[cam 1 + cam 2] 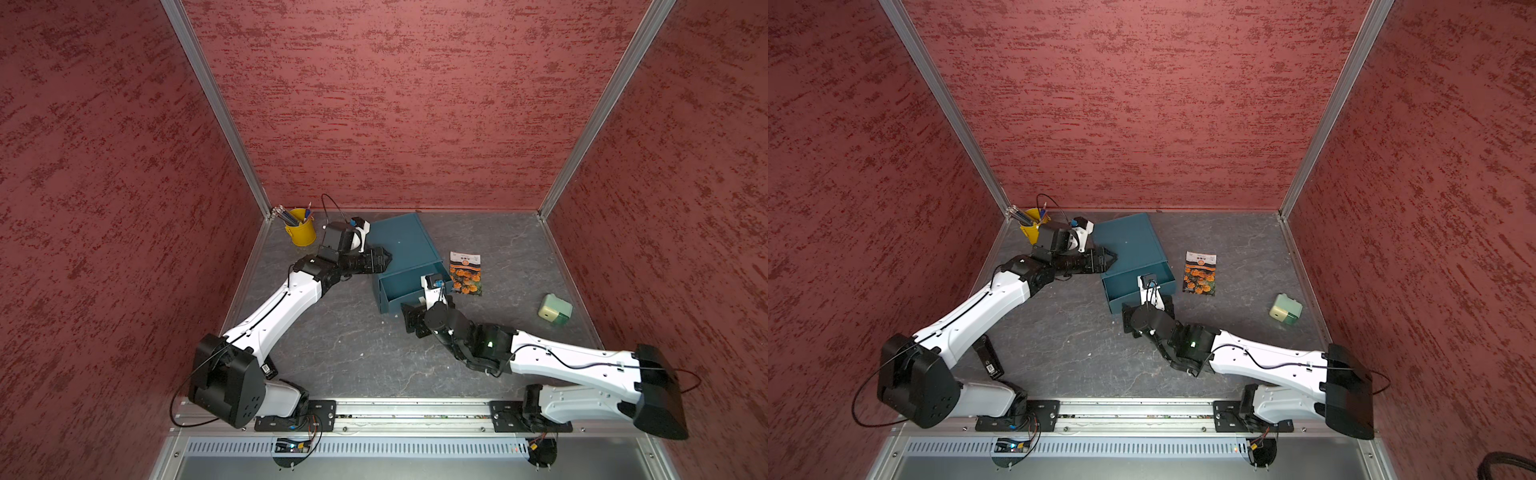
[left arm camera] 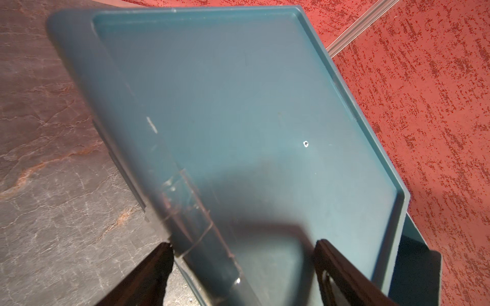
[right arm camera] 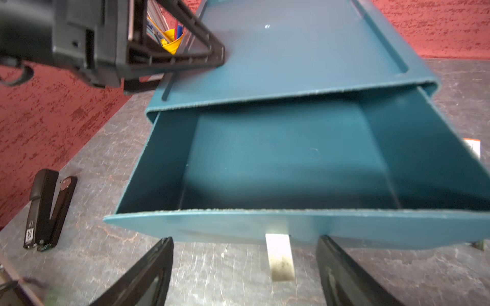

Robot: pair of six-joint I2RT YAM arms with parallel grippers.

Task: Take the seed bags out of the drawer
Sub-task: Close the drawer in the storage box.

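One seed bag lies flat on the gray table. It has orange flowers and a white top. It is out of the drawer, just beside the drawer's right side. No gripper touches it.

The drawer is dark teal and sticks out of the teal cabinet, toward the robot. The right wrist view looks into it, and the part of the drawer floor that shows is plain teal.

The right gripper is at the front of the drawer, low over the table. Its two fingers are spread wide and hold nothing. The white pull tab hangs between them, and neither finger touches it. The seed bag is off to this gripper's right, a bit farther back, near but apart.

The left gripper is at the left edge of the cabinet, well apart from the seed bag. Its fingers are spread too. One finger is over the cabinet's top and the other is by its side wall.

A yellow bucket of pencils stands in the back left corner. A black stapler lies on the table on the left.
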